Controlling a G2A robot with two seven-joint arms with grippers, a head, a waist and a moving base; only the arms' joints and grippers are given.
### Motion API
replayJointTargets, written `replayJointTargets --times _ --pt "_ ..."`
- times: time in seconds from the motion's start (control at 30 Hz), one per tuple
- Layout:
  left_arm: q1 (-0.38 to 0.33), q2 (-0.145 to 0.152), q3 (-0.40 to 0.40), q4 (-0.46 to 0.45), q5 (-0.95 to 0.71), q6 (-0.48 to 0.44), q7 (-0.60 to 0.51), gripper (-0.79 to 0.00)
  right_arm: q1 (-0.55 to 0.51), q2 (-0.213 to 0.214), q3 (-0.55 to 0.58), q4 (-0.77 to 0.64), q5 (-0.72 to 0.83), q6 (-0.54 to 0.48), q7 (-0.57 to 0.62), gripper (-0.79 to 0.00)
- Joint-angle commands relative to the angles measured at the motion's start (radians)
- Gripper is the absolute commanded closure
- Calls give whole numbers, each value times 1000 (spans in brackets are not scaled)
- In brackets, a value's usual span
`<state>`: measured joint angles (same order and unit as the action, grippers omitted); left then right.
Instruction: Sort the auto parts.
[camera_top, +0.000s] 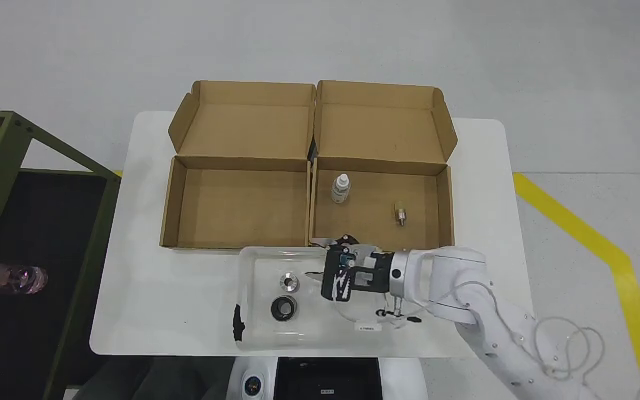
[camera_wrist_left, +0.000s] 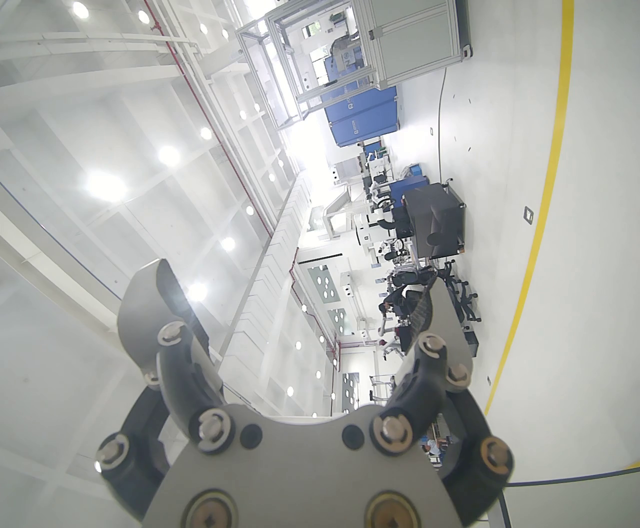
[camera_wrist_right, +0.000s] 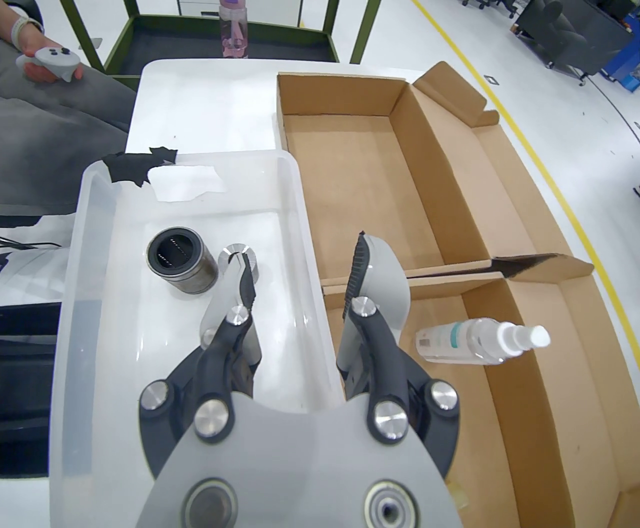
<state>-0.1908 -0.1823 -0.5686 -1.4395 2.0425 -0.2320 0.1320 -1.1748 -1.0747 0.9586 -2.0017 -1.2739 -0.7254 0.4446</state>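
Observation:
A clear plastic bin (camera_top: 262, 253) at the table's front holds a dark linear bearing (camera_wrist_right: 182, 260) (camera_top: 284, 308) and a small silver cylinder (camera_wrist_right: 241, 251) (camera_top: 288, 282). My right gripper (camera_wrist_right: 302, 272) (camera_top: 335, 272) hangs open over the bin's edge nearest the boxes. One fingertip is well above the silver cylinder, and nothing is between the fingers. In the right cardboard box (camera_top: 430, 230) lie a white spray bottle (camera_wrist_right: 480, 340) (camera_top: 341, 187) and a small metal fitting (camera_top: 399, 215). The left cardboard box (camera_top: 240, 205) has nothing in it. My left gripper (camera_wrist_left: 295, 305) is open, pointing up at the hall ceiling.
Both boxes have their lids folded back toward the table's far edge. A green cart (camera_top: 40, 240) with a pink bottle (camera_wrist_right: 232, 30) stands off the table's left side. Black tape (camera_top: 237, 322) marks the bin's front left corner.

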Motion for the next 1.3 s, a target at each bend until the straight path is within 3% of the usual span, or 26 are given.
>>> replayJointTargets --times 0.0,0.47,1.27 --pt "0 0 0 0 0 0 0 -785 12 -5 -30 10 -9 4 7 -354" --pt "0 0 0 0 0 0 0 -785 67 -40 -175 101 -61 25 38 -339" --pt "0 0 0 0 0 0 0 -785 135 -86 -280 237 -123 58 65 -323"
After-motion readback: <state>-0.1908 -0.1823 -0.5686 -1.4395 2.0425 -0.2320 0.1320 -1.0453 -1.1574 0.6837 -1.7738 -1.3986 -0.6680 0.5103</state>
